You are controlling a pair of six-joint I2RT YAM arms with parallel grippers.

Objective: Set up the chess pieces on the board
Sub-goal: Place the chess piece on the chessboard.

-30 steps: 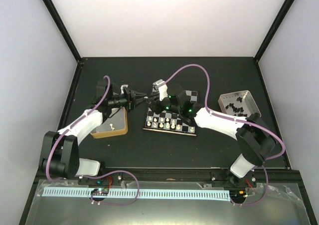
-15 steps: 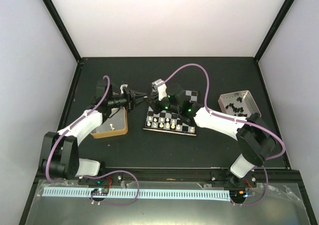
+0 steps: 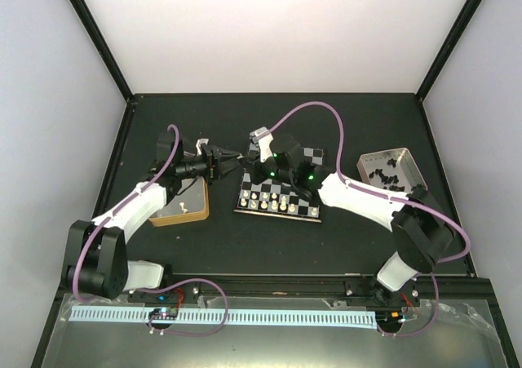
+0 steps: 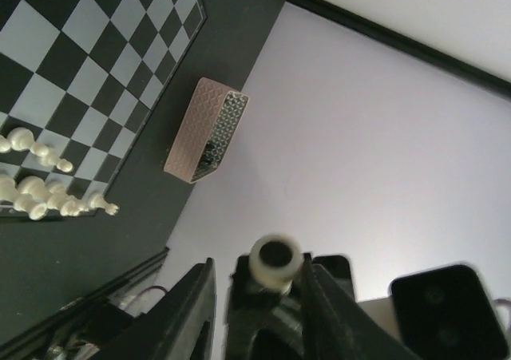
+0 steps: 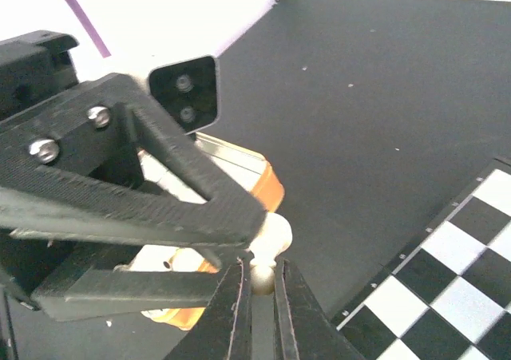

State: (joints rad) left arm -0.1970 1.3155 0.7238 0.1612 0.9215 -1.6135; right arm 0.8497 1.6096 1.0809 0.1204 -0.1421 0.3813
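A cream-white chess piece (image 5: 272,236) hangs in mid-air just left of the board (image 3: 311,153), above the dark table. My right gripper (image 5: 262,272) is shut on its narrow end. My left gripper (image 4: 257,269) stands open around the same piece (image 4: 276,261): one finger (image 4: 318,296) lies against it, the other stands apart. From above, the left gripper (image 3: 231,157) and the right gripper (image 3: 245,161) meet tip to tip. Several white chess pieces (image 3: 270,201) stand in rows on the board's near side. The black chess pieces (image 3: 383,172) lie in a tin.
A gold-sided tin (image 3: 181,206) with a white piece inside lies left of the board, under the left arm. A pinkish-silver tin (image 3: 390,169) holding the black pieces sits at the right. Black frame rails edge the table.
My right gripper has closed on the white piece. The left gripper's jaws, shut on it before, have opened. Both arms stay at the meeting point.
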